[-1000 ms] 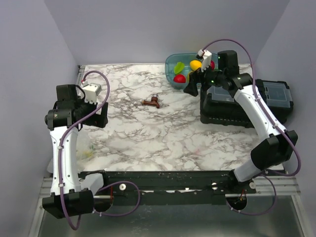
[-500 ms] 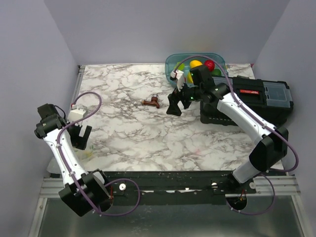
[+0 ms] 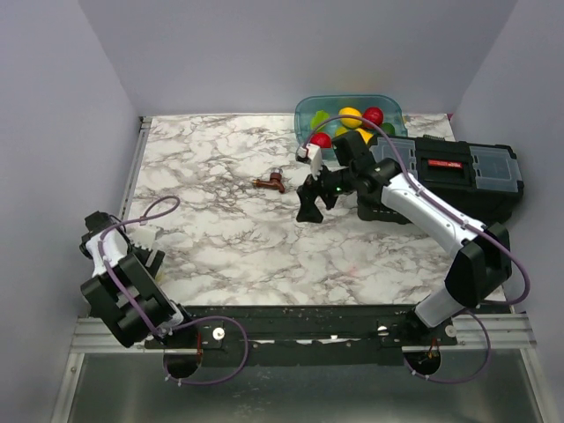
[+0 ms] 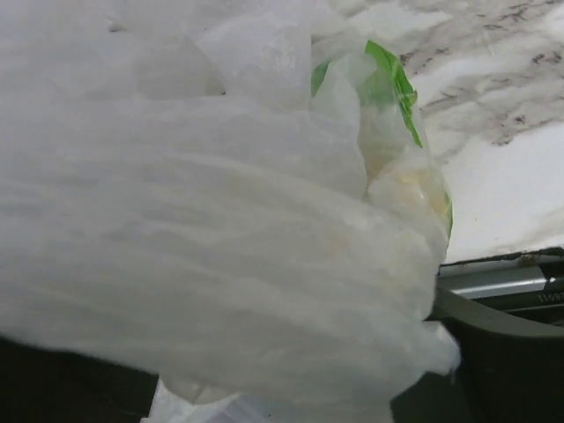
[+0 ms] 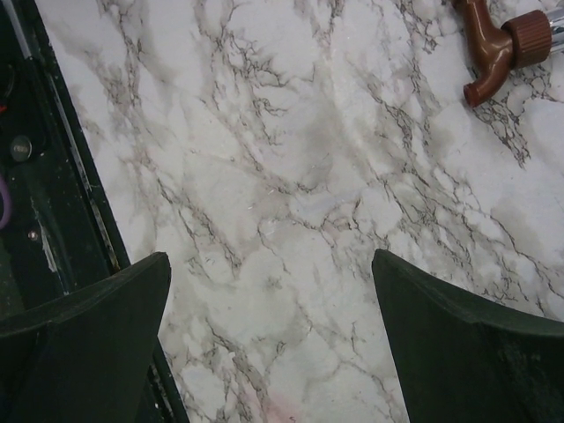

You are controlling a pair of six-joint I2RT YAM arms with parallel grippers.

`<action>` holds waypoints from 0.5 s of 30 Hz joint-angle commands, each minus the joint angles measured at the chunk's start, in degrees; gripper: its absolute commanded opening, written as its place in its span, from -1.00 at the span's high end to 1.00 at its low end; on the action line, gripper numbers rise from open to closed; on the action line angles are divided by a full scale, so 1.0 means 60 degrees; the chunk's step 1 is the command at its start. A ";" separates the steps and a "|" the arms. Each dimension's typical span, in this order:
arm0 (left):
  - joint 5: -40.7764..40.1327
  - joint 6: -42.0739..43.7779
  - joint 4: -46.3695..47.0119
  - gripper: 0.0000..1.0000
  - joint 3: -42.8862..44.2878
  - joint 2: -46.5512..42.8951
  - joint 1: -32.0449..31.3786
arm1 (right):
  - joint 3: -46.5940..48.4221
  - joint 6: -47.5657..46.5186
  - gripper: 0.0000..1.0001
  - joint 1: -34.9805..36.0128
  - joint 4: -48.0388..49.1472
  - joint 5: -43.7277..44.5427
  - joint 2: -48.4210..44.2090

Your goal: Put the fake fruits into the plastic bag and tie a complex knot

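Note:
The plastic bag (image 4: 220, 220) fills the left wrist view as crumpled clear film with a green and yellow print at its right side. It lies at the table's near left edge. My left gripper (image 3: 148, 257) is low over it, and the film hides its fingers. The fake fruits sit in a teal tub (image 3: 304, 110) at the back: some yellow ones (image 3: 351, 115), two red ones (image 3: 374, 115) (image 3: 321, 140) and two green ones (image 3: 321, 118). My right gripper (image 3: 308, 210) (image 5: 273, 344) hangs open over bare marble in front of the tub, holding nothing. No knot shows.
A small brown tap-like object (image 3: 270, 182) (image 5: 493, 44) lies on the marble left of my right gripper. A black toolbox (image 3: 458, 172) stands at the right, beside the tub. The black front rail (image 5: 53, 176) runs along the table's near edge.
My left arm has folded down and back to the near left edge, onto the bag. My right arm has left the tub and moved left and toward the near edge over the marble, still open.

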 commanded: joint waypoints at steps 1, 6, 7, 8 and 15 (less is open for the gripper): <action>0.0332 -0.0438 0.0931 -0.38 0.0005 0.1007 -0.0010 | -0.0494 -0.0198 -1.00 0.0076 0.0368 -0.0503 -0.0278; 0.2393 -0.1161 -0.0954 0.84 0.1401 0.0739 -0.0422 | -0.0847 -0.0049 -1.00 0.0076 0.1109 -0.0624 -0.0526; 0.2857 -0.1310 -0.1353 1.00 0.1620 0.0480 -0.0640 | -0.0921 0.0026 -1.00 0.0076 0.1312 -0.0631 -0.0624; 0.3369 -0.1432 -0.1654 1.00 0.1891 0.0139 -0.0861 | -0.1030 0.0081 -1.00 0.0076 0.1576 -0.0663 -0.0723; 0.6800 -0.3155 -0.3043 1.00 0.3534 -0.1953 -0.3728 | -0.1791 0.0895 -1.00 0.0209 0.3648 -0.1712 -0.1434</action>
